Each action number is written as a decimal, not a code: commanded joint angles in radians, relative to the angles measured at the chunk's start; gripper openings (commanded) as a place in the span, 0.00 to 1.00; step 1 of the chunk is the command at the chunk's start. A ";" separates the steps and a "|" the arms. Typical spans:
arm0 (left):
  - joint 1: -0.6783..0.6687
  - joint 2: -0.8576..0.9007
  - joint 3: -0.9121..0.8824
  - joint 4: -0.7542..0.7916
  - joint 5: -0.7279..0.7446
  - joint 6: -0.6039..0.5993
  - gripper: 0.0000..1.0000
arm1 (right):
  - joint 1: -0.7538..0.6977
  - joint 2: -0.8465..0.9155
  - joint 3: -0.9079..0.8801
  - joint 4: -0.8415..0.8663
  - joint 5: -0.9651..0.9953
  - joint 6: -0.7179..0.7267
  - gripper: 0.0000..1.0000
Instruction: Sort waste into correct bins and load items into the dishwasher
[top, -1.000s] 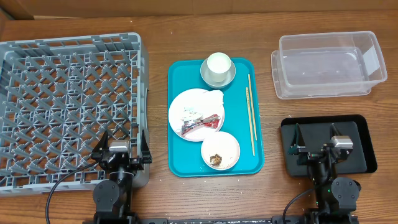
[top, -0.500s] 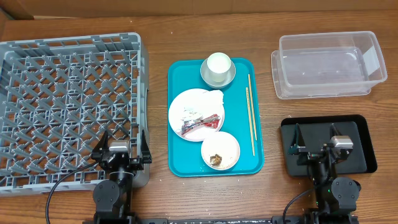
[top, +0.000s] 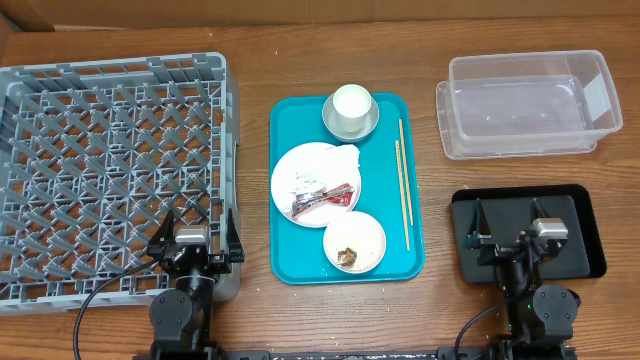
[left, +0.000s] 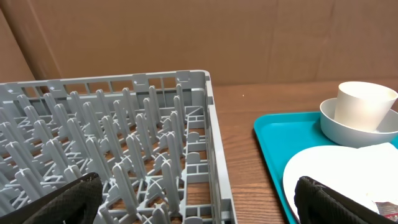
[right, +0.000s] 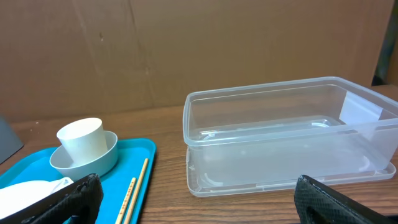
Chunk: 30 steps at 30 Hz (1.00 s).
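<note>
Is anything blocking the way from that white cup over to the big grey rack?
Nothing visible. Only bare tray and table lie between the cup, which stands in a bowl, and the low wall of the rack.

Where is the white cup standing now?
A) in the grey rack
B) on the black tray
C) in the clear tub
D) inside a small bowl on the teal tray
D: the white cup stands inside a small bowl at the far end of the teal tray.
</note>
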 joint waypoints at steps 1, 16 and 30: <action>-0.006 -0.009 -0.003 0.002 0.006 0.020 1.00 | 0.006 -0.010 -0.011 0.005 0.002 0.003 1.00; -0.006 -0.009 -0.003 0.064 0.035 -0.004 1.00 | 0.006 -0.010 -0.011 0.005 0.002 0.003 1.00; -0.006 -0.008 0.018 0.540 0.480 -0.215 1.00 | 0.006 -0.010 -0.011 0.005 0.002 0.003 1.00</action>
